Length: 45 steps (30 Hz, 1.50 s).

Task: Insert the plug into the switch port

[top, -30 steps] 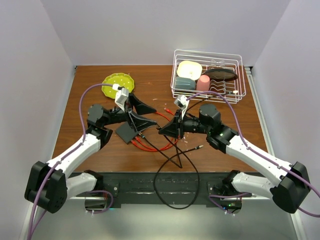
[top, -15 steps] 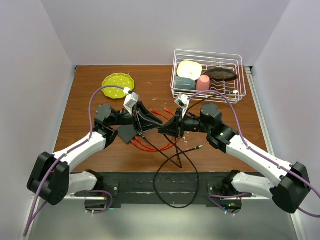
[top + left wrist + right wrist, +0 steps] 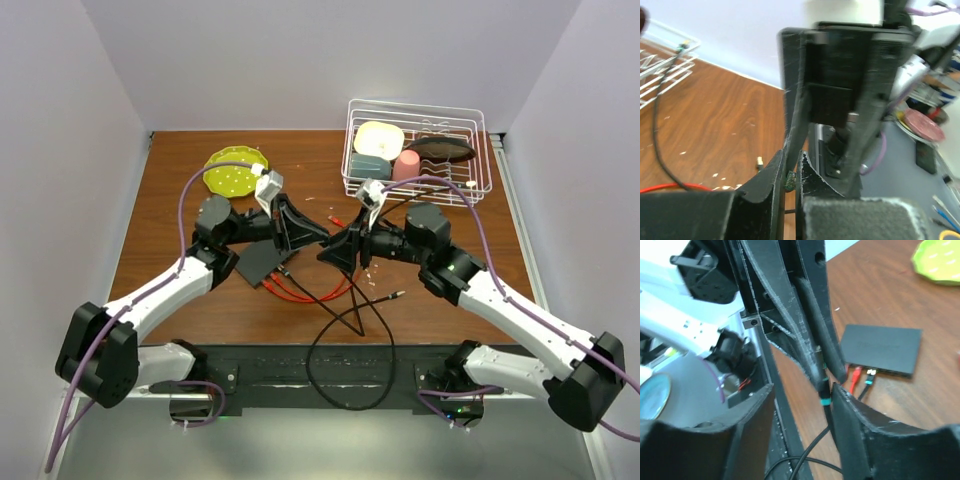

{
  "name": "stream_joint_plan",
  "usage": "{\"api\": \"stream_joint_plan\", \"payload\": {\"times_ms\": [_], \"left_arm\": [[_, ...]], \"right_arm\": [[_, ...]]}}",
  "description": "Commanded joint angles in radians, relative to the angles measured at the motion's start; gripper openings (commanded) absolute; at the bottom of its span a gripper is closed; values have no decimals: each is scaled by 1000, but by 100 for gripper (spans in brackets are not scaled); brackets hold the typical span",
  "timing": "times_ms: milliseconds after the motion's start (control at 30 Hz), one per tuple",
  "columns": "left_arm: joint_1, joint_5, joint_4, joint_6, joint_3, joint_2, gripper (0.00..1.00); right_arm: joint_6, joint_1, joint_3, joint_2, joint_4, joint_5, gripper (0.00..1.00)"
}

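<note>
Left end effector [image 3: 826,376] is pinched almost closed on the plug [image 3: 824,389], black cable [image 3: 827,422] trailing below, mid-air at centre of the top view, probably to carry it to the switch [image 3: 883,347]. Right end effector [image 3: 804,392] is spread wide and straddles the cable, gripping nothing. Switch port [image 3: 885,372] sits on the switch's lower edge, left of centre on the worktop [image 3: 300,160]. Right wrist view shows the pinch; the top view hides it.

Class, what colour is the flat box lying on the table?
The box is matte black; the right wrist view shows it best.
</note>
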Motion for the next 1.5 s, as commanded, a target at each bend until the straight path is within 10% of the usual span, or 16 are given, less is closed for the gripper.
{"api": "stream_joint_plan", "payload": {"times_ms": [0,233,633,1467], "left_arm": [[-3,-185,-248,93,125,-12,0],[-2,-438,-538,64,239,-18,0],[14,-630,-655,-173,254,-52,0],[41,-510,-622,-203,245,-50,0]], "right_arm": [[-35,7,100,-51,-82,159,62],[-66,43,215,-23,-263,441,77],[-187,414,391,199,-381,1176,72],[-206,409,287,246,-118,1224,51]]}}
